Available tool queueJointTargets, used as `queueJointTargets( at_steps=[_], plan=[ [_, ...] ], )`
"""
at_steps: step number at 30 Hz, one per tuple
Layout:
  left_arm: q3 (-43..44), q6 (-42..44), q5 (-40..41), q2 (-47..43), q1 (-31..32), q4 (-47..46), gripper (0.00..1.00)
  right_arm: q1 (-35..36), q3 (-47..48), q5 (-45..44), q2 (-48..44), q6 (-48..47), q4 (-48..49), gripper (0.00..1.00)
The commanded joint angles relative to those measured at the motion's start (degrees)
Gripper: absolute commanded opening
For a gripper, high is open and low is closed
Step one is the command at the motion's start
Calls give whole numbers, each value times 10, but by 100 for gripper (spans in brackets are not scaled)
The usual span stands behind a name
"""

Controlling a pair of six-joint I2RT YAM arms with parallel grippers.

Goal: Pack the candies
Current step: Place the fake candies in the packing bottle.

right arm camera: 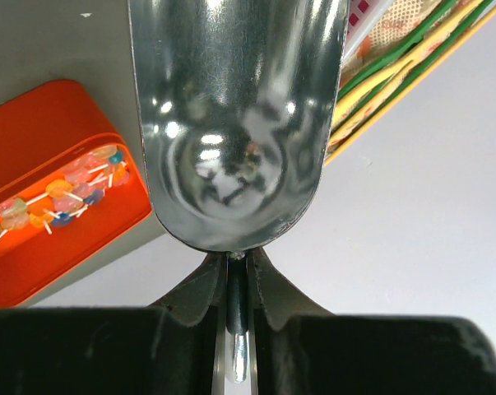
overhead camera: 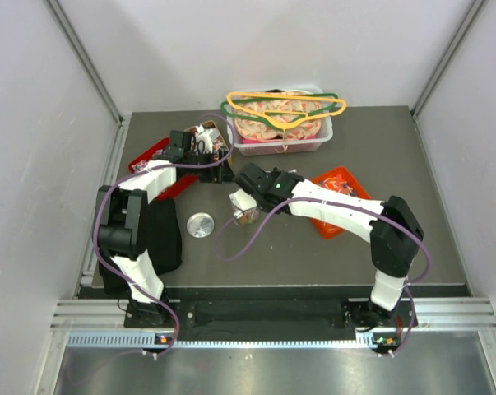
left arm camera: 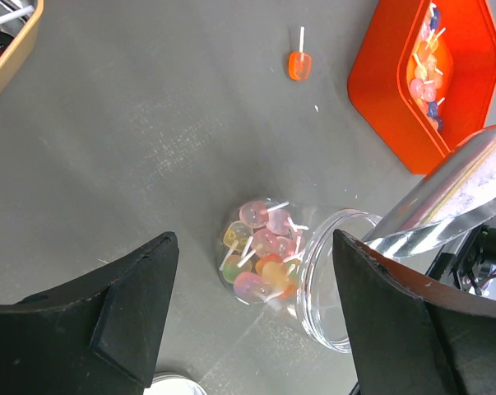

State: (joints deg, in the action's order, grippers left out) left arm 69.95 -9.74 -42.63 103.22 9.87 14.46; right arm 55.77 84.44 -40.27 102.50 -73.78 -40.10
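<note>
Counter [overhead camera: 313, 263]: dark grey, both arms reaching in over it.
Back edge: clear plastic bin [overhead camera: 322, 136] with coloured hangers [overhead camera: 285, 105] lying across its rim. What's in it I can't make out.
Orange tray [overhead camera: 346, 174]: right of centre, partly under the right forearm. It holds a row of the candies, seen close in both wrist views. They're mixed colours on short white sticks.
Red tray [overhead camera: 149, 155]: far left, mostly hidden by the left arm.
Left claw [left arm camera: 254, 247]: released, fingers spread wide, nothing between them. It hangs above the counter and looks down at the jar.
Right claw [right arm camera: 238, 271]: clenched on the handle of a metal scoop [right arm camera: 235, 123], which points away from the wrist toward the jar.
Jar [left arm camera: 326, 280]: clear, standing upright at mid-counter with its mouth up toward the scoop. The scoop lip is just beside the mouth. Can't tell whether they touch.
Round metal lid [overhead camera: 200, 225]: flat on the counter, near the jar on its left side, not touching it.
Candies [left arm camera: 264, 251]: a clump sits inside the jar at its closed end. The rest are in the orange tray.
One loose orange candy [left arm camera: 299, 65] lies on the bare counter, near the orange tray and apart from the jar.
</note>
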Motion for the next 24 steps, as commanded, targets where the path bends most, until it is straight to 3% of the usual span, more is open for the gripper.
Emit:
queueJointTargets(
  at_steps=[1, 8, 15, 19, 24],
  plan=[
    [-2, 0, -11, -21, 2, -26, 80, 11, 24, -13, -12, 0, 16, 0],
    [-3, 7, -16, -26, 2, -21, 80, -13, 99, 74, -40, 121, -95, 0],
    [-10, 31, -21, -32, 2, 0, 80, -128, 163, 233, -124, 231, -199, 0],
    [-9, 41, -25, -32, 3, 9, 81, -209, 88, 287, -171, 252, -212, 0],
    [-13, 57, -32, -39, 6, 18, 81, -235, -27, 338, -215, 304, -183, 0]
  ],
)
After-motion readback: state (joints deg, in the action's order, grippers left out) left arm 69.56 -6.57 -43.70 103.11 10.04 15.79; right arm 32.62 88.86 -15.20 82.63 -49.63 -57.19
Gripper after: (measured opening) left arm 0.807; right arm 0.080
